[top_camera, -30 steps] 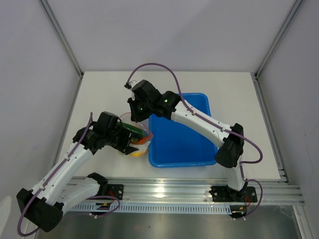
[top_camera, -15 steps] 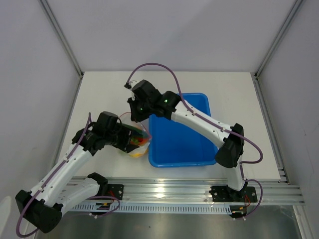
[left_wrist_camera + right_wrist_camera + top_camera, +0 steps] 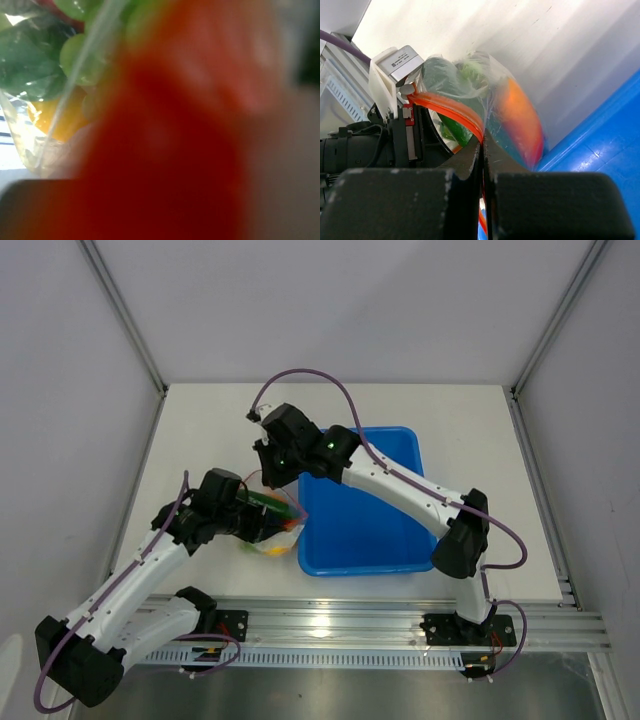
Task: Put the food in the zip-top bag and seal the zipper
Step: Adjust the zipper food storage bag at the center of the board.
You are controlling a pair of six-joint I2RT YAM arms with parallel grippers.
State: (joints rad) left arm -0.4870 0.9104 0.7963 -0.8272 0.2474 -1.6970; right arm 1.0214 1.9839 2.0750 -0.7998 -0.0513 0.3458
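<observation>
The zip-top bag [image 3: 272, 540] sits just left of the blue tub, with food inside. In the left wrist view, green grapes [image 3: 75, 55] and an orange fruit [image 3: 60, 117] show through the plastic. My right gripper [image 3: 483, 150] is shut on the red-orange zipper [image 3: 450, 107] at the bag's back edge; it reaches down to the mouth [image 3: 293, 498] in the top view. My left gripper [image 3: 262, 523] reaches across the bag, its fingers near the bag's right end. The blurred zipper [image 3: 170, 150] hides its jaws. A long green vegetable [image 3: 455, 127] lies under the strip.
The blue tub [image 3: 365, 520] stands right of the bag, its near wall [image 3: 610, 140] almost touching it. The right arm crosses over the tub's far left corner. White table lies behind and to the left of the bag, with walls on three sides.
My left gripper has closed almost all the way. The right gripper has kept its hold in the same place.
</observation>
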